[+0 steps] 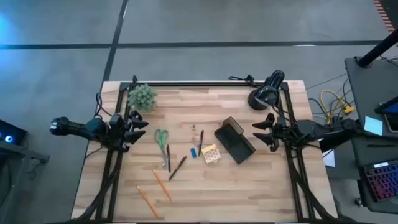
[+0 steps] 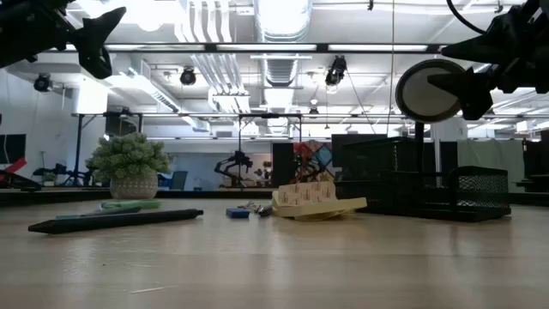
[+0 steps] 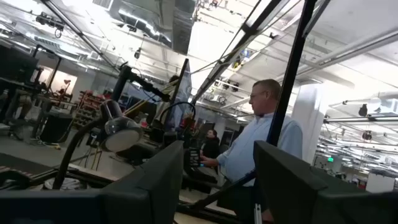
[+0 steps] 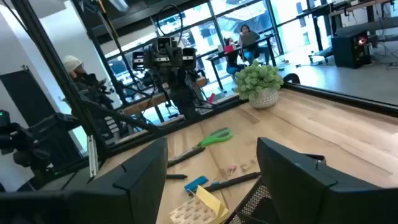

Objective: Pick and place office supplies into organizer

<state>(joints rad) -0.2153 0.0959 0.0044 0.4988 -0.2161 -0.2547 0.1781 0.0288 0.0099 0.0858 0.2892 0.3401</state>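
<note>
tools first: the left tool (image 1: 138, 129) hangs at the counter's left edge with its fingers spread apart and nothing between them, raised and level, so its wrist camera looks out into the room where a person sits. the right tool (image 1: 263, 132) waits the same way at the right edge, fingers apart and bare, just beside the organizer (image 1: 235, 140).

nothing appears to be placed yet. green scissors (image 1: 161, 137) lie nearest the left tool, a dark pen (image 1: 177, 167) past them, two orange pencils (image 1: 155, 191) toward the near edge. mid-counter sit a small blue piece (image 1: 194, 152) and a yellow sticky-note pad (image 1: 210, 154), the pad close against the organizer's corner. a bushy plant (image 1: 143, 96) and a black lamp (image 1: 266, 90) stand at the far edge, out of the way.

to do the first pick well, i'd judge the left tool should tip down over the scissors and close across the blades near the pivot, not the loops. flat metal on wood gives little to bite, so it should come down until the fingertips touch the counter (image 1: 249, 193). the organizer sits at an angle, so the drop should line up with a compartment.
</note>
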